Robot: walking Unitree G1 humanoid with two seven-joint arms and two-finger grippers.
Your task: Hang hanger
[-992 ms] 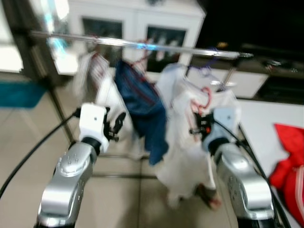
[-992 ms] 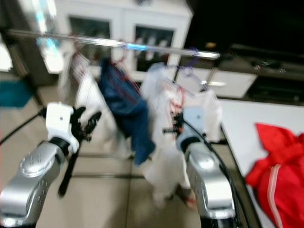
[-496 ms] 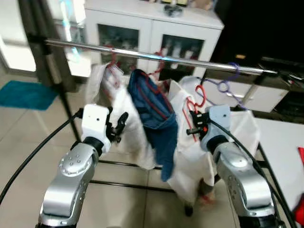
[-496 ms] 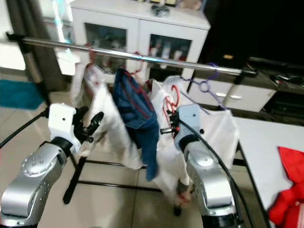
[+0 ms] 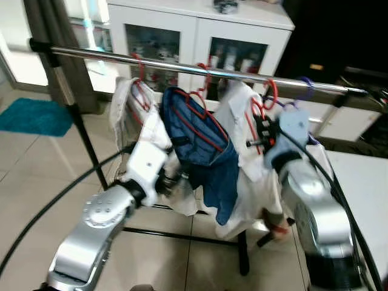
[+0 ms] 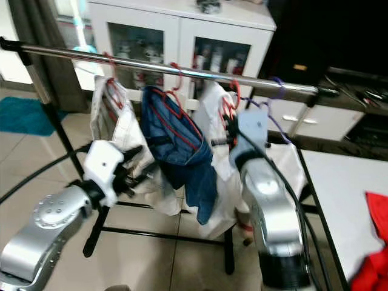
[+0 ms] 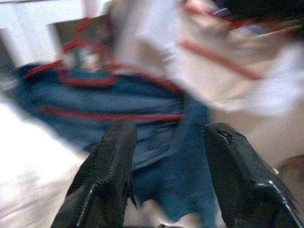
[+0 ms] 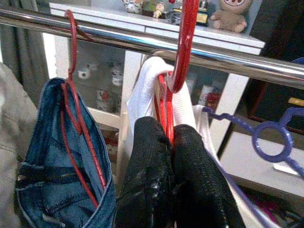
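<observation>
With its hook still in front of the rail (image 8: 142, 40), the red hanger (image 8: 183, 52) remains pinched by the right pincer (image 8: 172, 142) for hanging; left pincer (image 7: 166, 161) spread, idle.

Probably a home living room: tiled floor (image 5: 36, 182), white glass-door cabinet (image 5: 182, 36) of trinkets, teal rug (image 5: 33, 116), laundry on a garment rack (image 5: 182, 65)
</observation>
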